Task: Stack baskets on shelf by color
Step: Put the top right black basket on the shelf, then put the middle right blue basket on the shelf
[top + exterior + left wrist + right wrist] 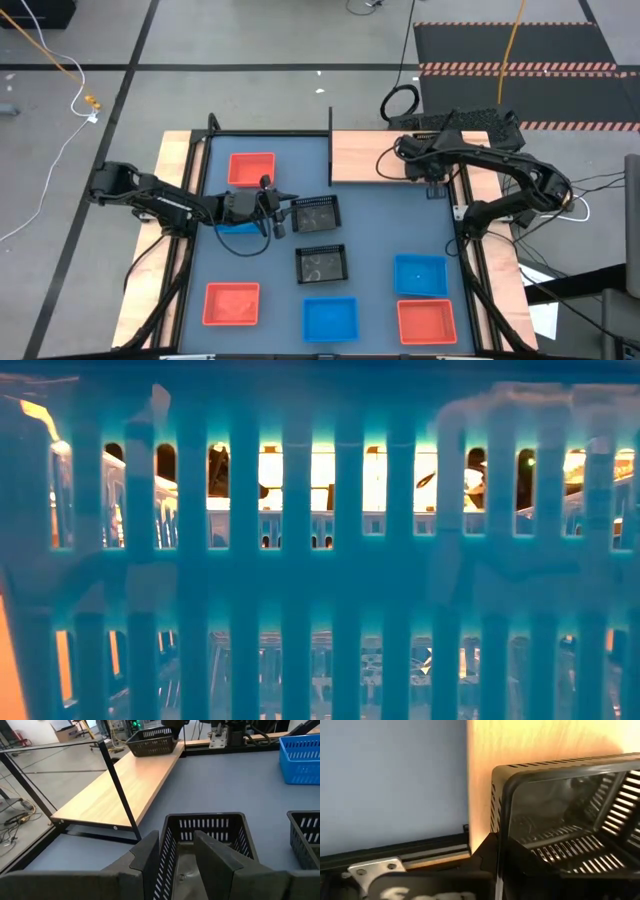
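My left gripper [280,212] [176,837] is open by a narrow gap at the left end of a black mesh basket [317,213] [210,827]. One finger stands outside the basket's far long wall and one inside; no touch shows. My right gripper [428,172] [172,726] is at the right end of the wooden shelf [370,157] [125,785], shut on another black basket [152,741] [560,835]. A third black basket [321,263], three blue and three red-orange ones rest flat on the blue tabletop. My right gripper holds the black basket by one wall at its rim [499,827], coming from above. One finger [484,852] shows outside that wall; the inner one is lost in the dark. The basket sits upright with its bottom on the shelf's right end.
A blue basket [235,228] lies under my left arm and a red one [252,168] lies just beyond it. The blue basket [330,318] at the near edge blocks the whole low view [320,560]. A thin black post [330,120] stands at the shelf's left end.
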`<state>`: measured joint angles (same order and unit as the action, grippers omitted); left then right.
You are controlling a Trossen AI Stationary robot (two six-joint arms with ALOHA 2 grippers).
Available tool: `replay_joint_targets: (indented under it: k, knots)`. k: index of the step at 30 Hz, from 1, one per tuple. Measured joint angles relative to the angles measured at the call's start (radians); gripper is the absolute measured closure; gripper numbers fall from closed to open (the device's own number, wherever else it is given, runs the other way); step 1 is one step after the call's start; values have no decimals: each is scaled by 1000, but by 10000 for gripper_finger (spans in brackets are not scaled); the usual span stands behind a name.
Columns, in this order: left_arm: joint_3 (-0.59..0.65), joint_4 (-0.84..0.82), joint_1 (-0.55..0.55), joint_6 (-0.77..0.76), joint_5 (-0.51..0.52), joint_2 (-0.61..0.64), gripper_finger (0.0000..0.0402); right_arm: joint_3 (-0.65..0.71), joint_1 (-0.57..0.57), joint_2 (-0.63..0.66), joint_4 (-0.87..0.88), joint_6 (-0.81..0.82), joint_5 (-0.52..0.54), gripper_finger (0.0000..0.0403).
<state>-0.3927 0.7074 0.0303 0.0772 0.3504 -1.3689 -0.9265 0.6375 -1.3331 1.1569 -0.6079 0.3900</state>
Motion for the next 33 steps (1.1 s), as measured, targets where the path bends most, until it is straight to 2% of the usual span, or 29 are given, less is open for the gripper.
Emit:
replay_joint_targets:
  k: [4,14,21,24,27,29,33]
  knots:
    - [0,0,0,0,0,0,275,2,14,0,-19,14,-2,392]
    - [0,0,-11,-2,0,0,275,2,16,4,-24,16,-1,322]
    - [0,0,-17,-8,0,0,275,1,-31,107,-18,22,61,266]
    - [0,0,-20,-8,0,0,275,-11,-74,174,-12,82,56,251]
    - [0,0,-29,-10,0,0,275,-31,-128,233,-15,233,52,243]
    - [0,0,-36,-19,1,0,275,-51,-168,260,-4,356,10,241]
    - [0,8,-48,-39,0,0,275,-97,-270,270,21,565,-219,252]
